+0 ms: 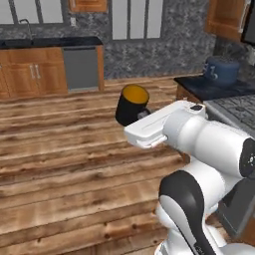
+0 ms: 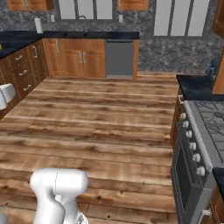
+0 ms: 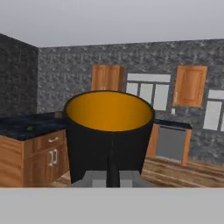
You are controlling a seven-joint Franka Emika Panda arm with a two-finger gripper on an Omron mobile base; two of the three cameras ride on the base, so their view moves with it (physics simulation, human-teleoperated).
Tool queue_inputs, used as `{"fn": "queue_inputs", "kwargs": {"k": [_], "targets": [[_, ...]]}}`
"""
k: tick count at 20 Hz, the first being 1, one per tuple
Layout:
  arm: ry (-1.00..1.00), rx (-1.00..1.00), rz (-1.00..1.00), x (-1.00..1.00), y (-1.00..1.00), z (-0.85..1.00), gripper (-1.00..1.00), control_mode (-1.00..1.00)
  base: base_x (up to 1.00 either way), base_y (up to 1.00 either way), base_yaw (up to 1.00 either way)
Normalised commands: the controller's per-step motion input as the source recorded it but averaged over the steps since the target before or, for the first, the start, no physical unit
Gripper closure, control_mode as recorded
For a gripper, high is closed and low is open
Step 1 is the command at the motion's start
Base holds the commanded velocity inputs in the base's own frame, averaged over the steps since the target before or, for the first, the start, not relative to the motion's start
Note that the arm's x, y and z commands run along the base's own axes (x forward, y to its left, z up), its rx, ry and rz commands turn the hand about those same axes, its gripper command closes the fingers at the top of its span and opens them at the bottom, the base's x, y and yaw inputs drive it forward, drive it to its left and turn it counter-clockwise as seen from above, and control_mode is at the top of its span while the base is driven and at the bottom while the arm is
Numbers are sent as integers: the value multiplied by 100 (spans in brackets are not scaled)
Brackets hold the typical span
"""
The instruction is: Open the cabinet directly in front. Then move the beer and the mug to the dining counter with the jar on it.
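From the left base view, one mug [image 1: 132, 104], black with a yellow-orange inside, is carried upright in the air over the wooden floor [image 1: 60, 164], at the end of the white arm; one blue pot [image 1: 221, 69] sits on the dark counter [image 1: 209, 85] to the right. The right base view has one stove [image 2: 205, 131] and one dishwasher [image 2: 119, 59]. In the hand view the gripper [image 3: 111, 175] is clenched on the mug's dark handle, which runs down between the grey fingers.
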Motion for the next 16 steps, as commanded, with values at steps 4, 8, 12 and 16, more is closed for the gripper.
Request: {"fn": "queue_inputs", "kwargs": {"k": [4,8,12,16], "targets": [[0,0,0,0,0,0,100,100,100,1,50],[0,0,0,0,0,0,100,100,100,5,48],[0,0,0,0,0,0,100,100,100,-4,40],[0,0,0,0,0,0,100,100,100,-6,26]]}}
